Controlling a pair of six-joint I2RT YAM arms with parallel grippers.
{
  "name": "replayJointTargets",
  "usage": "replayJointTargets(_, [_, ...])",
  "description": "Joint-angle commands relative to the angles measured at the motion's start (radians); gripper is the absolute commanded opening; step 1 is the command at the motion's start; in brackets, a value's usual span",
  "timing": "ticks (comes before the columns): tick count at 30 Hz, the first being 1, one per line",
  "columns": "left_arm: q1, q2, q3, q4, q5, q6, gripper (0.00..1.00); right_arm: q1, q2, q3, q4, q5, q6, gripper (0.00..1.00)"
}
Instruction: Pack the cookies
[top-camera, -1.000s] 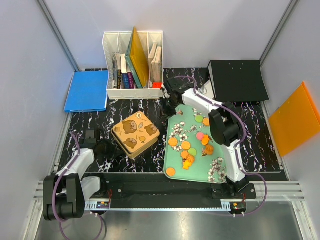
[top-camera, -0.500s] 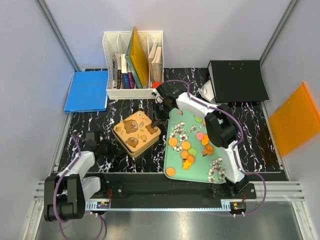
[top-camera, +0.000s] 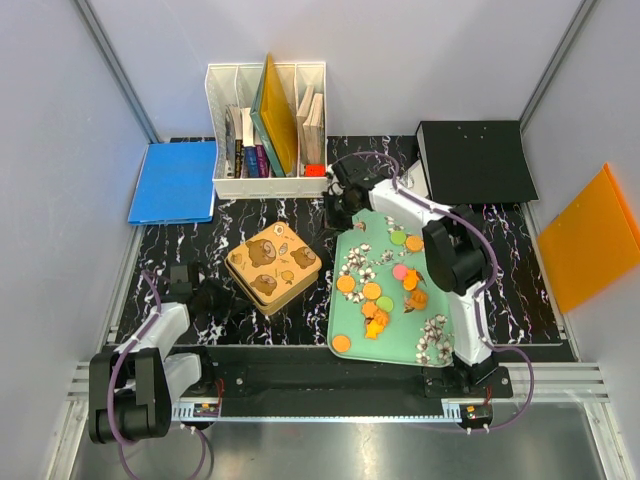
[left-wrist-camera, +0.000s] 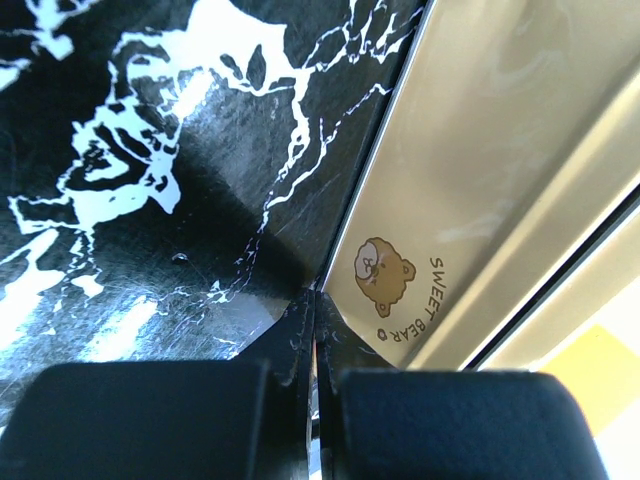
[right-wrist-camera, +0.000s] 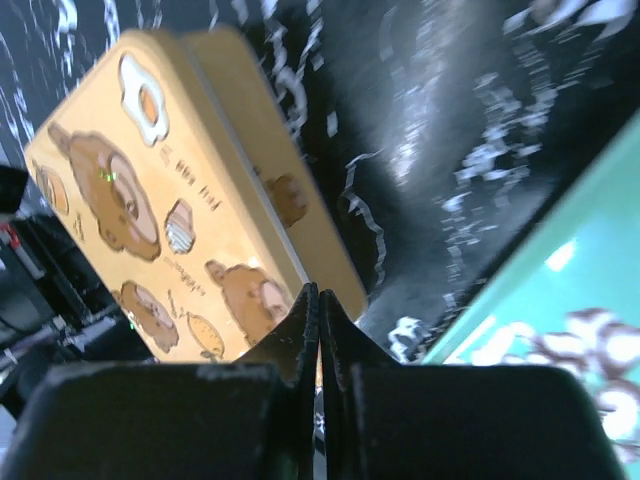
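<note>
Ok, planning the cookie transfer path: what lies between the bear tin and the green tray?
Only a bare strip of black marbled mat; the top view shows bear tin and green tray apart.

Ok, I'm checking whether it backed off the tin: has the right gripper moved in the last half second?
Yes. The right gripper has pulled away from the tin, up-right in the top view, toward the white organizer.

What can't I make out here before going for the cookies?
Top external: what the bear tin holds; its lid hides it.
Top external: the mint-green tray's right edge beyond the cookies; the right arm covers it.
Left wrist: most of the tin, cut off by the frame.
Right wrist: the tray, blurred and cut off at the corner.
</note>
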Motion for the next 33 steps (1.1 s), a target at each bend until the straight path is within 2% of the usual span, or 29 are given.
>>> replayJointTargets(1, [0.011, -0.008, -0.019, -0.029, -0.012, 0.032, 0.0, -0.045, -0.038, -0.009, 0.039, 0.026, 0.013, 0.0])
replayJointTargets(8, [0.013, 0.003, -0.012, -0.028, -0.01, 0.04, 0.0, -0.042, 0.08, 0.015, 0.038, -0.068, 0.007, 0.0])
replayJointTargets(14, [0.014, 0.018, 0.0, -0.026, -0.009, 0.044, 0.0, -0.028, 0.117, 0.038, 0.038, -0.138, -0.005, 0.0])
replayJointTargets(33, [0.013, 0.06, 0.019, -0.005, -0.003, 0.044, 0.0, 0.029, 0.05, 0.02, 0.039, -0.186, -0.01, 0.0])
